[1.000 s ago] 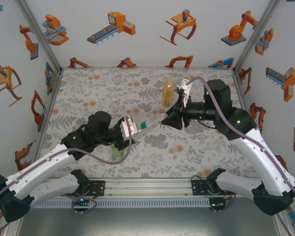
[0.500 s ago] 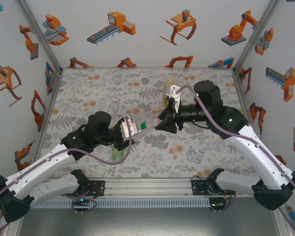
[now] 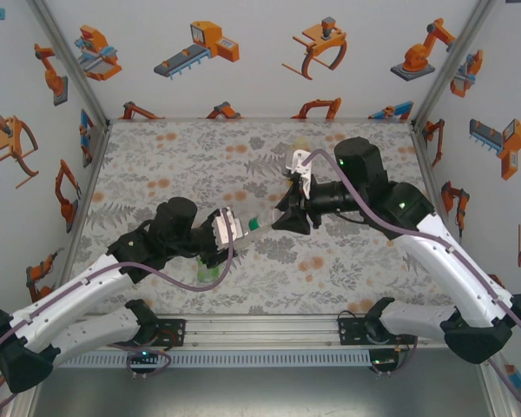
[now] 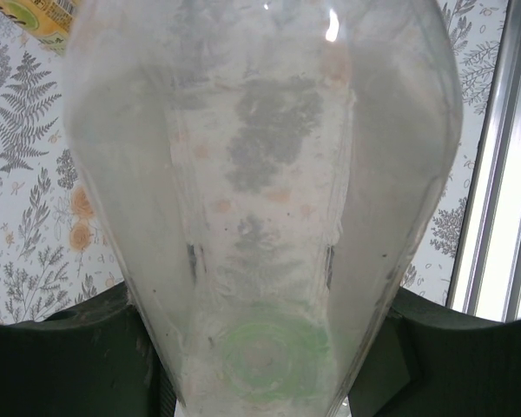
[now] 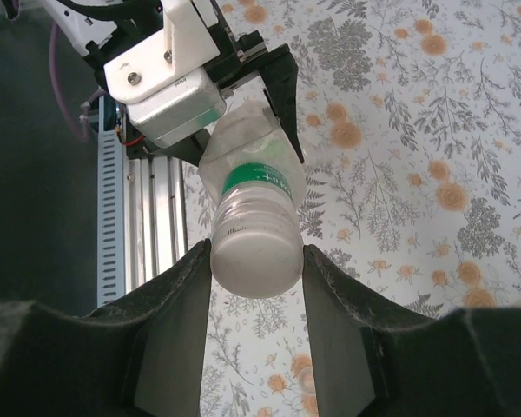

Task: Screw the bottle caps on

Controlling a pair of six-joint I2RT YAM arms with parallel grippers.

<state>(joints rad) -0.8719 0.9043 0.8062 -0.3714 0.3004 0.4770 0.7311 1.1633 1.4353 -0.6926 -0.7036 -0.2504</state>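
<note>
Jaws of the right gripper [image 5: 256, 254] pinch the cap [image 5: 253, 265] on the clear bottle [image 4: 260, 174] (neck toward 3 o'clock in the top view); jaws of the left gripper [image 3: 241, 228] clamp its body, above the middle of the surface [image 3: 156, 148]

amber bottle [image 4: 35, 13] cut off at the left wrist view's corner; green-tinted bottle [image 3: 210, 272] half hidden under left arm [image 3: 148, 252].

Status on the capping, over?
Left gripper shut on clear bottle. Right gripper shut on its cap. Green bottle under left arm, not obstructing.
</note>
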